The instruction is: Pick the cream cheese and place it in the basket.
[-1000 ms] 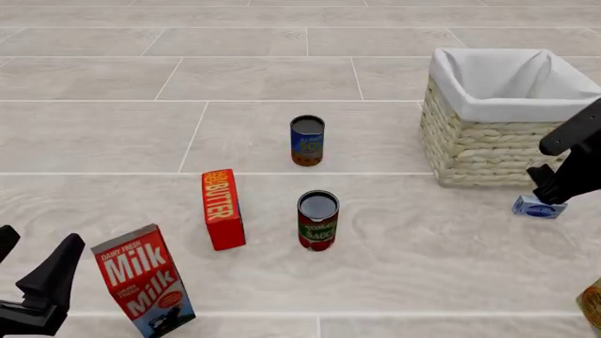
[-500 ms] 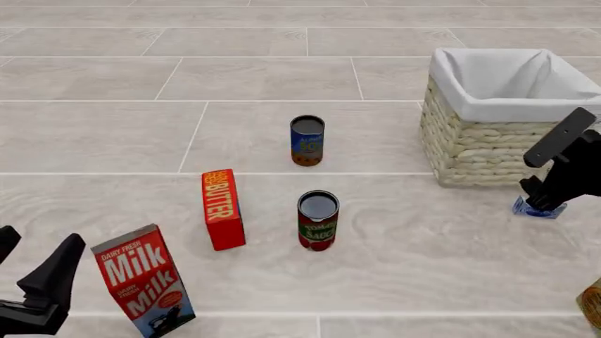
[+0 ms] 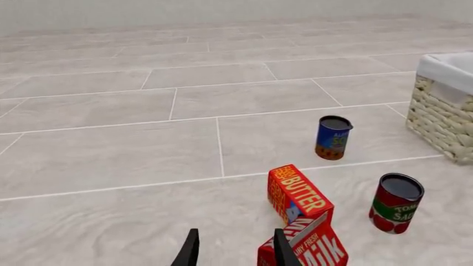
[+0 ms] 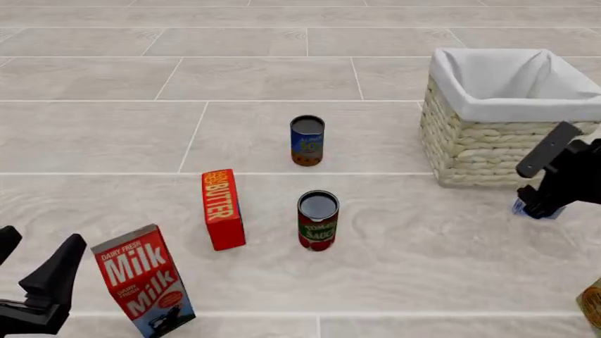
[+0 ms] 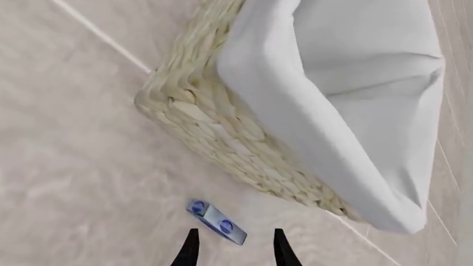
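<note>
1. Cream cheese, small light-blue rectangular box with darker blue oval label (image 5: 216,223), lying on pale tile floor (image 4: 112,134), just beside near wall of large square cream woven wicker basket with white cloth lining (image 4: 483,151); mostly hidden behind right gripper (image 4: 538,210) in front view, not yet lifted
2. Right gripper fingers (image 5: 189,248) parted, straddling air just short of box in right wrist view; nothing held. Contact with box: cannot tell
3. Left gripper (image 3: 235,249) idle near front edge, fingers parted, empty
4. Risks, judged: box lies slanted across finger gap, so closing could catch a corner and spin or push it away; basket wall close, so finger or wrist could bump wicker on descent; low flat box, so shallow grip could slip on lift; tall rim to clear before release
5. Readable text: red flat-lying box "BUTTER" (image 4: 222,208); red and blue carton "DAIRY FRESH Milk" (image 4: 143,280)
6. Red can with green band (image 4: 317,220): "TOMATO SAUCE"; blue can (image 4: 306,141): label too blurred to read; same for cream cheese oval
</note>
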### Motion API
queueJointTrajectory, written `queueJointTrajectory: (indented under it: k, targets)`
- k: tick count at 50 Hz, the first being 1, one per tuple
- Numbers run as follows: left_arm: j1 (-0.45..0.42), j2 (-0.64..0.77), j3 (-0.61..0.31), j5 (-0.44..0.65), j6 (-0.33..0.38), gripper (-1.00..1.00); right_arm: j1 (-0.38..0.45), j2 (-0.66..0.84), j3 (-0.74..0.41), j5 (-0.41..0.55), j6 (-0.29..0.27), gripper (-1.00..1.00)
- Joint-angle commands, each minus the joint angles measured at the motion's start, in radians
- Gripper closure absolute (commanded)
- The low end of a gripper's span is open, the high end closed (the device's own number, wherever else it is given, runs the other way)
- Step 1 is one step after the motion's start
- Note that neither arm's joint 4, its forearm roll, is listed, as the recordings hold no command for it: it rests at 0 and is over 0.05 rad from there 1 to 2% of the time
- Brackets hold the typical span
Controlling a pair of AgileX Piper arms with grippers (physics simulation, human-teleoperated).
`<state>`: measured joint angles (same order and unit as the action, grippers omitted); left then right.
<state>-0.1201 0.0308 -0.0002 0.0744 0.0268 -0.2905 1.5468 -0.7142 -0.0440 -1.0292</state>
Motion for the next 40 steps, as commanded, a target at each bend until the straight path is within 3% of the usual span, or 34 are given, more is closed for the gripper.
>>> queueJointTrajectory:
  k: [1, 20, 27, 40]
  targets:
    - [0.001, -0.001, 0.000, 0.003, 0.007, -1.00, 0.003, 0.051, -0.012, -0.019, -0.001, -1.00]
    - [0.005, 0.022, 0.000, -0.013, 0.012, -1.00, -0.041, 0.146, 0.004, -0.084, -0.030, -1.00]
    - [0.006, 0.035, 0.000, -0.022, 0.014, -1.00, -0.065, 0.182, 0.023, -0.137, -0.080, -1.00]
    - [0.033, 0.032, 0.000, -0.036, 0.007, -1.00, -0.077, 0.207, 0.005, -0.151, -0.111, -1.00]
